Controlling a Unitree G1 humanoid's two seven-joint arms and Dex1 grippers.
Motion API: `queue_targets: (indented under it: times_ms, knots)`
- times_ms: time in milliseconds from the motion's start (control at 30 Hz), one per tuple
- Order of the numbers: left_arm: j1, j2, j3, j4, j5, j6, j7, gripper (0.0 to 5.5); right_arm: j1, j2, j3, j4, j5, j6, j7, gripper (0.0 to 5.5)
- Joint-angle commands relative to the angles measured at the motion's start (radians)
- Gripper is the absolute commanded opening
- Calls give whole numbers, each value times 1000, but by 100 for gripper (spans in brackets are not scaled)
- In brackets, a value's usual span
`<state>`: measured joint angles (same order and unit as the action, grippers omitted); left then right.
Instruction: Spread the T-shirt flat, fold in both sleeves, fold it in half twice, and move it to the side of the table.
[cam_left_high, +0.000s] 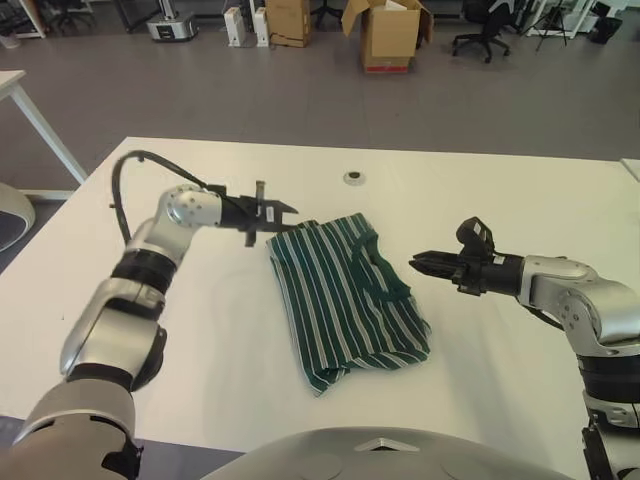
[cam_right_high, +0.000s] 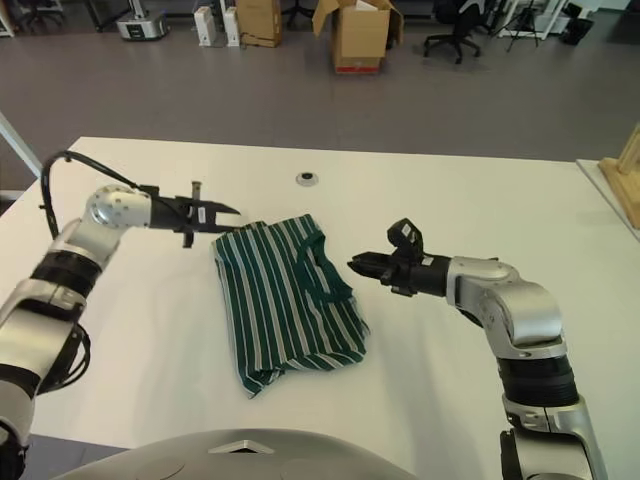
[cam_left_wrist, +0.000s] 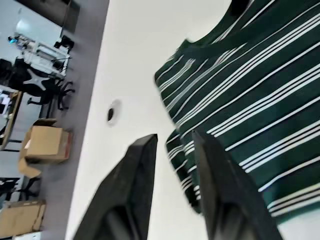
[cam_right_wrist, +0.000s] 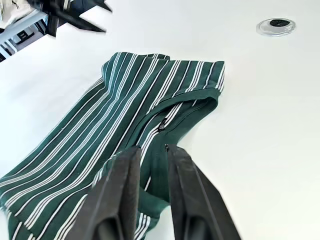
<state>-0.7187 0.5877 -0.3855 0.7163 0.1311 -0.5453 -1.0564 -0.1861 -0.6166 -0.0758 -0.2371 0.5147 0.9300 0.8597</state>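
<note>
The green T-shirt (cam_left_high: 350, 300) with white stripes lies folded into a long narrow shape in the middle of the white table (cam_left_high: 500, 200), collar (cam_left_high: 390, 270) on its right side. My left gripper (cam_left_high: 280, 212) hovers at the shirt's far left corner, open with nothing between its fingers (cam_left_wrist: 135, 190); the striped cloth (cam_left_wrist: 250, 100) lies just past the tips. My right gripper (cam_left_high: 420, 264) hangs low just right of the collar, pointing at it. A narrow gap stands between its fingers (cam_right_wrist: 125, 190), which hold nothing, and the shirt (cam_right_wrist: 100, 150) lies beneath them.
A round cable grommet (cam_left_high: 353, 178) sits in the table behind the shirt. Bare tabletop lies to both sides and in front. A wooden frame (cam_right_high: 628, 170) stands at the far right edge. Cardboard boxes (cam_left_high: 388, 35) and chairs stand on the floor beyond.
</note>
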Motion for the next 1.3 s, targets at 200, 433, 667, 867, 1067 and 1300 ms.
queue_targets:
  times_ms: [200,433,667,867,1067,1300]
  knots:
    - [-2,-151,-198,352,379,-132,498,130,-29,46,-55,30,37,-33,-69,93]
    - [-188,-158,-366,462,649,-399,876,130,35,65,11,1,46,-47,-64,93]
    - [-176,-162,-92,304,177,-570,731,130,-5,87,0,59,-132,-380,-164,93]
    - [-23,122,-131,176,290,-715,555,196,120,-163,149,217,-476,-1024,30,160]
    - [134,194,-120,125,599,-809,733,309,98,-288,236,608,-747,-1699,-42,281]
    - [234,187,-176,12,881,-807,960,343,2,-254,337,817,-1048,-2112,-277,317]
